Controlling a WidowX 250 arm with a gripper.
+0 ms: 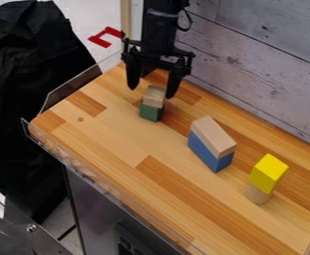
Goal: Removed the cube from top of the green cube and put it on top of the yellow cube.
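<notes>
Trouble waited at both ends of the carry

Across the striped wooden counter [120,137], I saw the black two-finger gripper [151,92] hanging at the far end, its fingers spread wide and clasping nothing. Midway along the likely route stood the long blue block [206,151] with a slanted natural-wood block [214,135] on top; a low carry could have clipped that pair. Beyond, the bright yellow cube [268,172] sat on a narrower pale wooden cylinder [258,194], and to my eye that was the worst risk: an off-centre or hard release could have tipped the whole perch. Nearer the gripper, the dark green cube [151,112] bore the small plain wooden cube [155,94], the piece to be shifted. Closing too low might have pinched both, and closing unevenly might have nudged the top one off.
</notes>
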